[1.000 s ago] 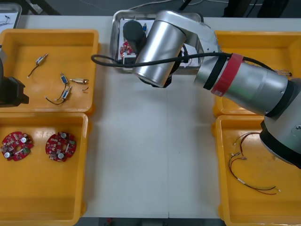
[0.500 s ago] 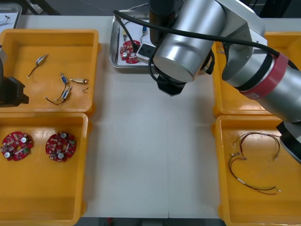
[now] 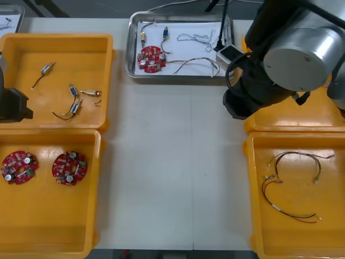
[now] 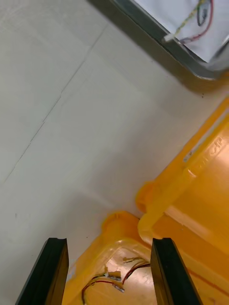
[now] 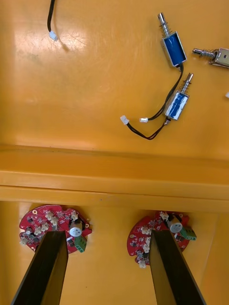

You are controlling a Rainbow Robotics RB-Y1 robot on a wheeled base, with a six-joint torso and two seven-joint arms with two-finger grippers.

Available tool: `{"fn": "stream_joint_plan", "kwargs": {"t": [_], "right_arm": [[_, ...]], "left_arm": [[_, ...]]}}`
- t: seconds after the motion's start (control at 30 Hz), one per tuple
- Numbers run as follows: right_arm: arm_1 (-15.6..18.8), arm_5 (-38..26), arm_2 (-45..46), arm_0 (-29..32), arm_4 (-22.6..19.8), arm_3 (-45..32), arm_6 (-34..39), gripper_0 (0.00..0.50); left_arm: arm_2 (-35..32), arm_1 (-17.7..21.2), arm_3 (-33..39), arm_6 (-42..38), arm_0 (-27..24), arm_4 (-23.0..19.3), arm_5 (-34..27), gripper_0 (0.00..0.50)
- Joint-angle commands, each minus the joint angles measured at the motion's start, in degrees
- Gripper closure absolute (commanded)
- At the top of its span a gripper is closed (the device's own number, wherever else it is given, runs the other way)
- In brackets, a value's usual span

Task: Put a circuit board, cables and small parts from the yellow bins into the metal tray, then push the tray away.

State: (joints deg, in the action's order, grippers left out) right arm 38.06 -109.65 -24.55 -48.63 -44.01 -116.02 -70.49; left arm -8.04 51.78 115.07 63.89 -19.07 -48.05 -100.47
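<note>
The metal tray [image 3: 132,46], white inside, stands at the table's far middle. In it lie a round red circuit board [image 3: 151,58], small metal parts [image 3: 143,36], a thin cable [image 3: 195,38] and a red and yellow cable [image 3: 191,63]. My right arm [image 3: 294,48] hangs over the far right yellow bin [image 3: 291,117]. In the right wrist view my right gripper [image 4: 109,274] is open and holds nothing, above the near right bin's corner [image 4: 119,224] and its red and yellow cables [image 4: 112,281]; the tray's corner [image 4: 191,64] lies farther off. My left gripper [image 5: 109,271] is open over the near edge of the far left bin.
The left arm [image 3: 12,103] stays parked at the table's left edge. The far left bin [image 3: 56,39] holds several small metal parts [image 3: 74,105]. The near left bin [image 3: 48,134] holds two boards [image 3: 69,167]. Cables [image 3: 291,186] lie in the near right bin [image 3: 253,189].
My right arm has swung back from above the tray, rightward and toward the right bins, uncovering the tray and what lies in it. The left arm has not moved.
</note>
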Motion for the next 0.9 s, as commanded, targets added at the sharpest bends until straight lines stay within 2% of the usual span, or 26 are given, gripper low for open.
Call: {"fn": "stream_joint_plan", "kwargs": {"t": [0.03, 0.3, 0.53, 0.9], "right_arm": [[5.27, -0.35, 5.39, 5.04, -1.96, -5.35, 5.63, 0.0], [10.46, -0.35, 14.01, 14.53, -5.48, -9.48, 9.32, 0.0], [12.57, -0.35, 22.8, 21.48, -9.96, -10.36, 9.15, 0.0], [13.36, -0.35, 32.2, 32.9, -8.55, -13.97, 8.53, 0.0]], "left_arm": [[-1.8, 2.54, 1.65, 5.8, 0.79, 0.5, 0.54, 0.0], [-1.8, 2.54, 1.65, 5.8, 0.79, 0.5, 0.54, 0.0], [-1.8, 2.54, 1.65, 5.8, 0.79, 0.5, 0.54, 0.0], [-1.8, 2.54, 1.65, 5.8, 0.79, 0.5, 0.54, 0.0]]}}
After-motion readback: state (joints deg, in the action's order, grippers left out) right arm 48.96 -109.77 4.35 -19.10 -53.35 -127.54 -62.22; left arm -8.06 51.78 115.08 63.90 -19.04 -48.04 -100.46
